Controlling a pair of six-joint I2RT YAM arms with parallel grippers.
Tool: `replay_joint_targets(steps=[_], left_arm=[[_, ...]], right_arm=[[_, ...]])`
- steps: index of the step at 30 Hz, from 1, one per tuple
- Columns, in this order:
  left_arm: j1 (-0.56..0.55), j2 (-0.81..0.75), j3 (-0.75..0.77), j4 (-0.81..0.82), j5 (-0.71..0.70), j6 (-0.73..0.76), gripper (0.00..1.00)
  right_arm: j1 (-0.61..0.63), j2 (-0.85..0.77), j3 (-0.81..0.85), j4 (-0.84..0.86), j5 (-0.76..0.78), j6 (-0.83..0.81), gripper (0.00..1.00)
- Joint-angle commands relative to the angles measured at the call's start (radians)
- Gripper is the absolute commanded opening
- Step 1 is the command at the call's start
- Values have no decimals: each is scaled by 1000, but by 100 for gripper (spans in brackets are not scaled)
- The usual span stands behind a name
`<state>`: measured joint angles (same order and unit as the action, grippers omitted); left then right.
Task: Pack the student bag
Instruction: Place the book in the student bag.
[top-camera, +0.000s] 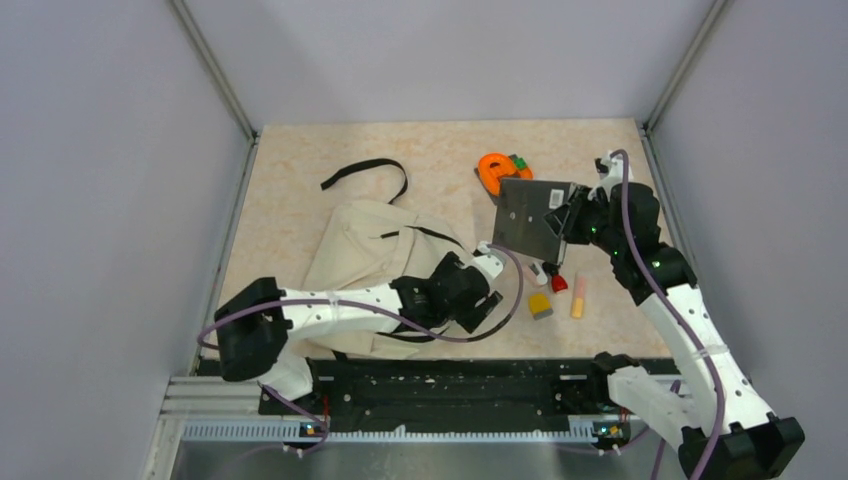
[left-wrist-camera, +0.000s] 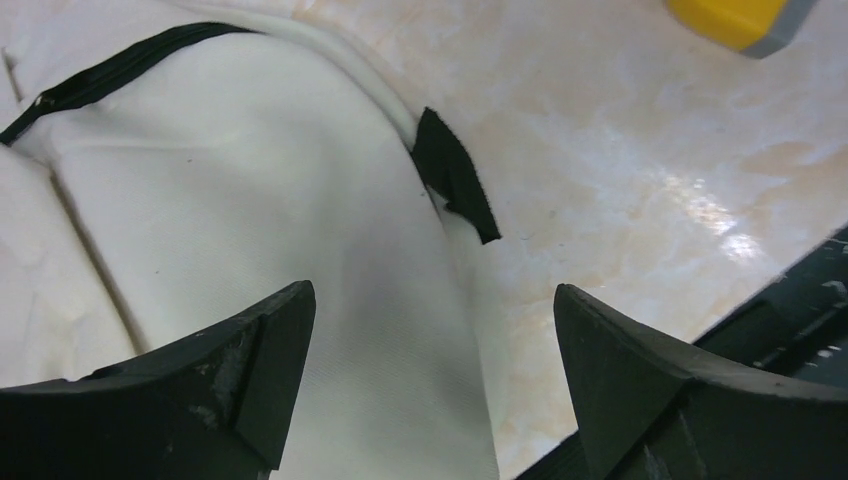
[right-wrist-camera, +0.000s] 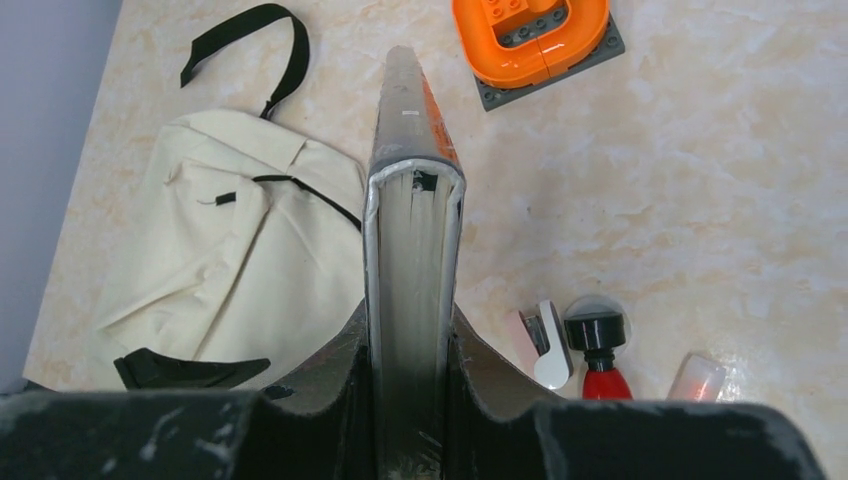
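Bag (top-camera: 365, 255) lies flat, left-centre on the table (top-camera: 440, 150); left gripper (left-wrist-camera: 432, 300) hangs spread over its near-right corner, gripping nothing. Right gripper (right-wrist-camera: 410, 345) pinches a book (right-wrist-camera: 405, 190) to the right. W/ no opening held apart, the book prob. snags on fabric or slips.

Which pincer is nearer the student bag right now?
Left. The left pincer is open directly over the student bag's right edge. The right pincer is off to the bag's right, clamped on a grey book held up over the table.
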<state>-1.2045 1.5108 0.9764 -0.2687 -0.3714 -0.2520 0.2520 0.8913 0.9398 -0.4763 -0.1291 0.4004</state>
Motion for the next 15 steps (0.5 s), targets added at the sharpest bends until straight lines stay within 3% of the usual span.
replay_joint_targets(steps=[1, 4, 8, 15], left_arm=[[-10, 70, 79, -117, -191, 14, 92], [-10, 105, 104, -170, -228, 16, 86], [-9, 96, 110, -199, -255, -6, 60], [-9, 17, 110, -202, -286, -32, 58]], right_arm=[[-4, -47, 63, 109, 6, -8, 0], [-4, -47, 63, 115, 5, -9, 0], [-4, -45, 62, 120, 5, -11, 0], [-4, -39, 58, 119, -5, -15, 0]])
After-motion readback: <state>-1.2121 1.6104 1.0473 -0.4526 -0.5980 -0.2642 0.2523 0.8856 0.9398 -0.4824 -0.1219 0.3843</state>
